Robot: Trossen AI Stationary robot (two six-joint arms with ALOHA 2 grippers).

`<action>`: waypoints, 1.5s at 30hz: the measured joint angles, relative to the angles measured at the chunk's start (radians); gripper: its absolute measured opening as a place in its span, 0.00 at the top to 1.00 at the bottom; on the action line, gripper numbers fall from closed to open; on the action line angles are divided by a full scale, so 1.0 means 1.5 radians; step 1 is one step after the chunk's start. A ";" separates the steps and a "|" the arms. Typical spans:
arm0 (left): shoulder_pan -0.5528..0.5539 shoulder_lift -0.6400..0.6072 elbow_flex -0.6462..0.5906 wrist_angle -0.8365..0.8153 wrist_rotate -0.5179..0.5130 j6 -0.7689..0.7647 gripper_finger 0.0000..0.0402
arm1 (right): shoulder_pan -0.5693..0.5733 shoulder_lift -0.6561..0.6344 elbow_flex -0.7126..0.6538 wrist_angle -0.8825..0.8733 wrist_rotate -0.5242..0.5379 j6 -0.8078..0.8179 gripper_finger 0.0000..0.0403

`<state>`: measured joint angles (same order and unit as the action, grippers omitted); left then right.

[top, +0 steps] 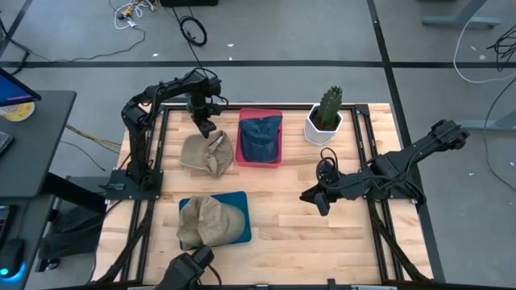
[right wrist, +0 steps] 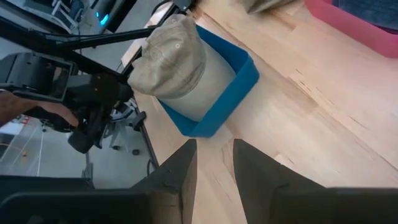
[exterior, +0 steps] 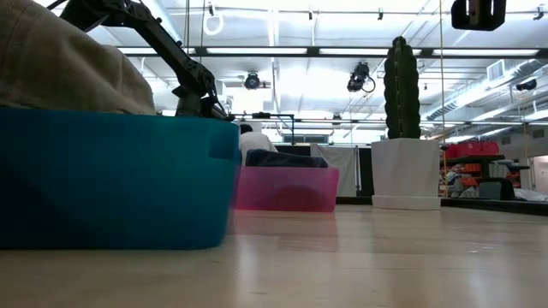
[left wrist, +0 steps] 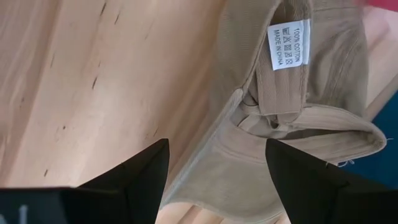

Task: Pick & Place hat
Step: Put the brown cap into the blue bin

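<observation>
The left gripper (top: 207, 127) hangs with fingers spread wide just above the upside-down tan cotton cap (top: 207, 153), which lies on the wooden table (top: 322, 225) beside the pink tray (top: 260, 160). To grip well, it should probably drop straight down and pinch the folded rear band (left wrist: 273, 118). The right gripper (top: 322, 200) waits near mid-table, fingers narrowly apart, holding nothing.

Loose hat (top: 207, 153) on table (top: 322, 234), left of tray (top: 260, 159) holding another; cactus pot (top: 324, 127) right of tray.

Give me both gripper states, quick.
Left gripper: open, above the loose tan cotton cap, holding nothing.
Right gripper: narrowly parted, empty, over bare wooden table.
</observation>
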<state>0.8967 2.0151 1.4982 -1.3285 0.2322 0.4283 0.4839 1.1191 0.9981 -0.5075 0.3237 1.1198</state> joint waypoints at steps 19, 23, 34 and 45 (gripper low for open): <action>-0.006 0.000 -0.186 0.038 -0.008 -0.006 0.48 | -0.008 -0.001 0.000 -0.002 -0.003 -0.018 0.74; -0.006 -0.005 -0.190 0.026 -0.008 -0.009 0.63 | -0.018 -0.001 0.000 -0.002 -0.023 -0.024 0.74; -0.006 -0.093 -0.148 -0.045 -0.013 0.002 0.96 | -0.020 -0.001 0.000 -0.002 -0.030 -0.042 0.74; -0.007 -0.291 -0.091 -0.079 -0.024 -0.029 0.97 | -0.020 -0.001 0.000 -0.002 -0.036 -0.060 0.74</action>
<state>0.8867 1.5782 1.3621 -1.4471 0.1955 0.3849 0.4545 1.1179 0.9981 -0.5106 0.2691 1.0302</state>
